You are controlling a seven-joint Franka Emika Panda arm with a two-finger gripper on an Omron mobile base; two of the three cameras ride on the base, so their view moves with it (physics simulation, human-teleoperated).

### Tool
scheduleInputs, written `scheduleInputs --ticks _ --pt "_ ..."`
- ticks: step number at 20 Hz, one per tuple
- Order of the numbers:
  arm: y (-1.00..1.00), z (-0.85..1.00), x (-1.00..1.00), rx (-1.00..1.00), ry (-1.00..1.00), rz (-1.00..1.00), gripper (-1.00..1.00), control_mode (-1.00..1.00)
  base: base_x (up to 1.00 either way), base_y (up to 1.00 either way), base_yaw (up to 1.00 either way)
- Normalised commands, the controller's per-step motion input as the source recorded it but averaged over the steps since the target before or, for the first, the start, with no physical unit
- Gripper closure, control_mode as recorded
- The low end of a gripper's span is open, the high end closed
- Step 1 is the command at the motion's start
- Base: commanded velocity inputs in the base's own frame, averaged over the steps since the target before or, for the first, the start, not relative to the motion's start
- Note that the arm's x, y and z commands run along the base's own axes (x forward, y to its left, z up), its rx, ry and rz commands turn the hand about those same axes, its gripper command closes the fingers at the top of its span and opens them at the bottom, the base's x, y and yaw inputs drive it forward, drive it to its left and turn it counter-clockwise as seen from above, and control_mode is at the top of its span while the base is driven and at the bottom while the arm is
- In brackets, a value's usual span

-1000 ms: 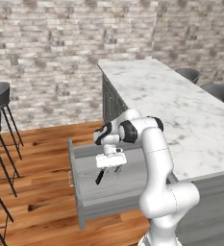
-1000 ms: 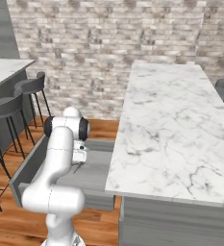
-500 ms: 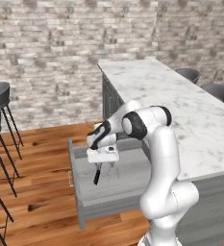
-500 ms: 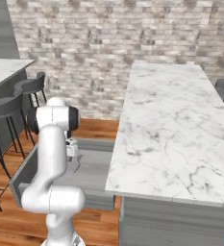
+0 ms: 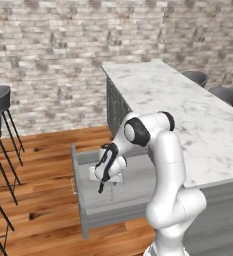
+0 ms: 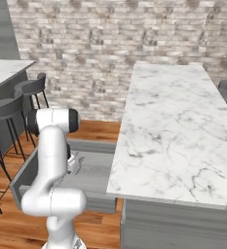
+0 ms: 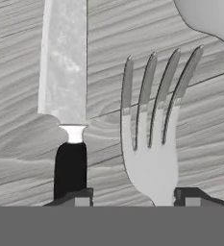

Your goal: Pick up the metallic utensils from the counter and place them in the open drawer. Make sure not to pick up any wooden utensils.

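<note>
Hand view: fork [image 7: 154, 144] lies between the two fingertips [image 7: 82, 196], its handle running to 6 o'clock, tines toward 12 – long axis in line with the hand. Knife [image 7: 65, 86] sits parallel at 9 o'clock, a spoon bowl [image 7: 207, 17] at 1 – all over the drawer [image 5: 90, 205] floor. Whether the fingers grip the fork or have released it I cannot tell.

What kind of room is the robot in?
It looks like a kitchen. There's a long marble counter, bar stools beside another counter, and an open drawer holding a knife and fork.
</note>
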Motion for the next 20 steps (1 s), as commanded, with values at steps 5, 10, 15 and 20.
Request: scheduleInputs --ticks 5,10,15,20 --pt "0.0 -0.31 0.7 0.01 -0.26 0.02 -1.0 -1.0 0.0 0.0 0.0" --pt "-0.04 -0.08 0.46 0.0 -0.26 0.03 -1.0 -1.0 0.0 0.0 0.0" --pt "0.0 -0.86 0.07 0.0 -0.26 0.05 -1.0 -1.0 0.0 0.0 0.0" --pt "-0.33 -0.02 -0.58 0.03 -0.1 0.02 -1.0 -1.0 0.0 0.0 0.0"
